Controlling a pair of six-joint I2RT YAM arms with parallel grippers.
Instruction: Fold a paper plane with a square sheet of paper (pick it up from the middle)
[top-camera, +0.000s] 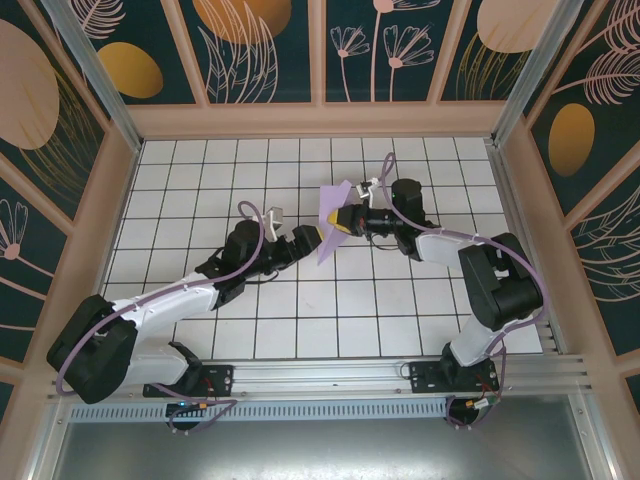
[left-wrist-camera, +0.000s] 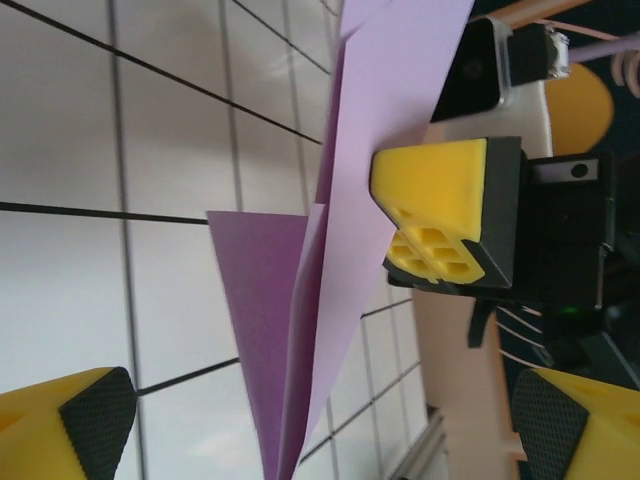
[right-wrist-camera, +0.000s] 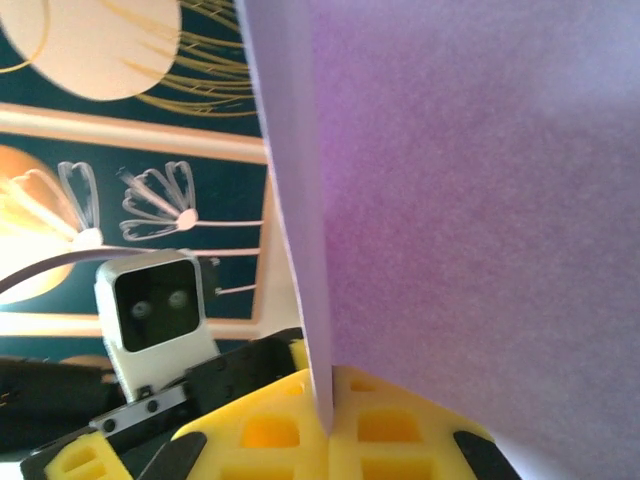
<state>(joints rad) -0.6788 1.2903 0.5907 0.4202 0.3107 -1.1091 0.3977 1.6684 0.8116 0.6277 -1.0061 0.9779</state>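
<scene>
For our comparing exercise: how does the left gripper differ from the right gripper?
The left gripper has its fingers spread wide; the right gripper has its fingers shut. The left gripper holds nothing; the right gripper pinches the folded purple paper. Both have yellow fingers.

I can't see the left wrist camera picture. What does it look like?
A folded purple paper stands on edge, pinched by the yellow-fingered right gripper. The left gripper is open just in front of it, with the white tiled table behind.
</scene>
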